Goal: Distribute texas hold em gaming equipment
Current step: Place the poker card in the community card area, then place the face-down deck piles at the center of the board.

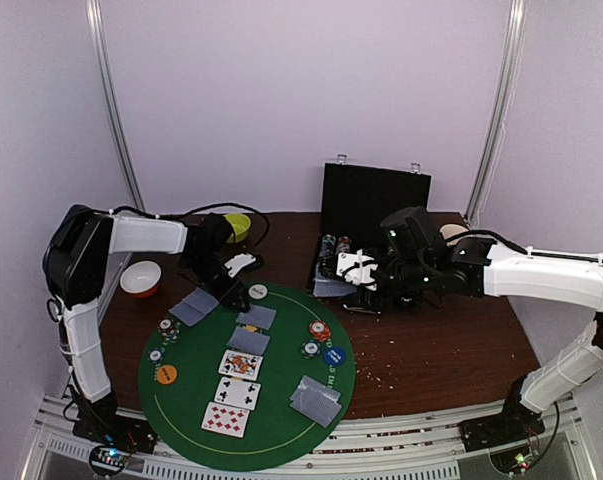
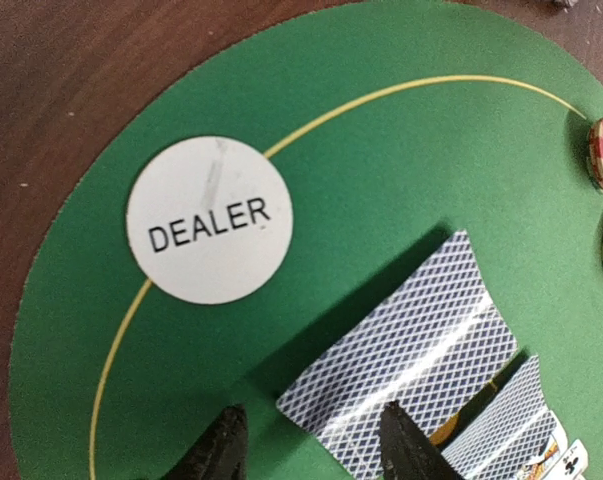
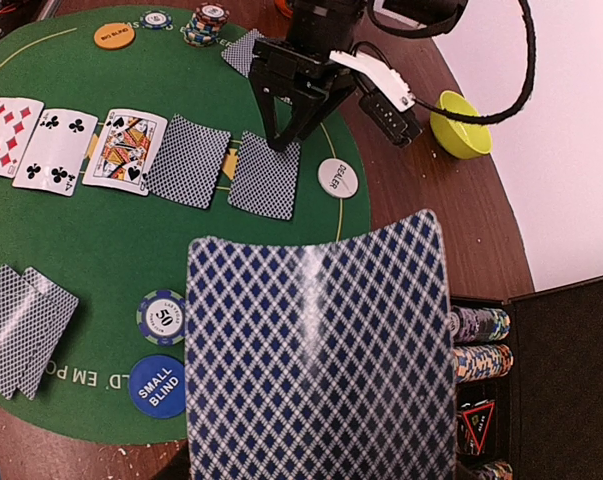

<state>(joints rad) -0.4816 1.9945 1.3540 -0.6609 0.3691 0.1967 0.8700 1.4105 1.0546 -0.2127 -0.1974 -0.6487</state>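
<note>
Left arm: stretched over the far edge of the green mat (image 1: 281, 420), left gripper (image 2: 316, 450) aimed down, jaws apart.
Right arm: folded inward by the chip case (image 1: 376, 200), right gripper (image 1: 349, 278) clamped on the held card (image 3: 321, 350).
Obscured: right fingers hidden behind that bowed card; left tips visible at frame edge.
Board card (image 2: 401, 340): flat, face down, under the left tips; contact unclear. DEALER button (image 2: 209, 220) near.

Brown table (image 1: 451, 350) under green mat (image 1: 281, 425)

A diamond-backed card (image 3: 321, 350) bows upright in my right fingers (image 1: 353, 268); five cards (image 3: 126, 152) lie in a row, three face up, beside the white DEALER disc (image 2: 209, 220).
</note>
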